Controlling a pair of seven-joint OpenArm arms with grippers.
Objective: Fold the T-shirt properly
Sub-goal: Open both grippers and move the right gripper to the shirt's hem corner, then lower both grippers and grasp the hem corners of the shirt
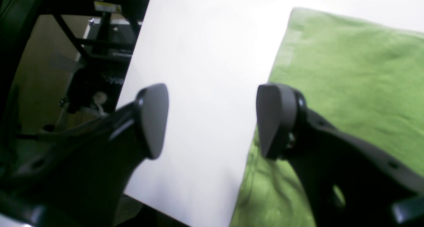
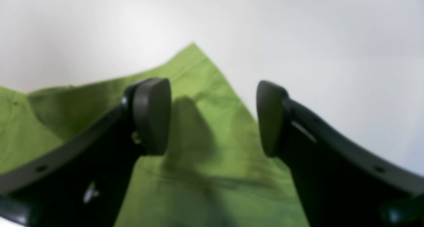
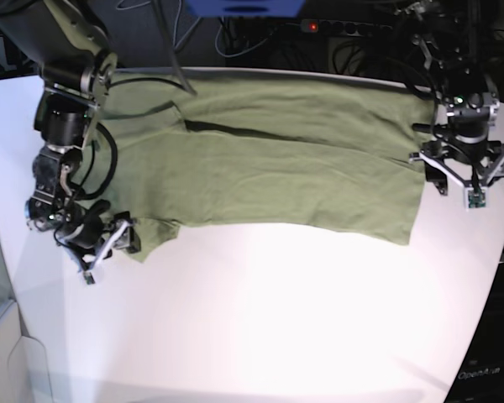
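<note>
The green T-shirt (image 3: 277,168) lies spread flat across the far half of the white table (image 3: 260,319), with a long crease along its upper part. My left gripper (image 3: 464,186) hovers at the shirt's right edge. In the left wrist view it (image 1: 212,121) is open over bare table, with the shirt (image 1: 347,74) under and beside its right finger (image 1: 276,121). My right gripper (image 3: 118,241) is at the shirt's near left sleeve tip. In the right wrist view it (image 2: 213,117) is open above a pointed corner of the shirt (image 2: 195,74), with nothing between the fingers.
Cables and a power strip (image 3: 344,25) run behind the table's far edge, beside a blue object (image 3: 244,7). A black frame (image 1: 99,44) stands past the table's edge by the left arm. A dark box (image 3: 487,369) sits off the near right corner.
</note>
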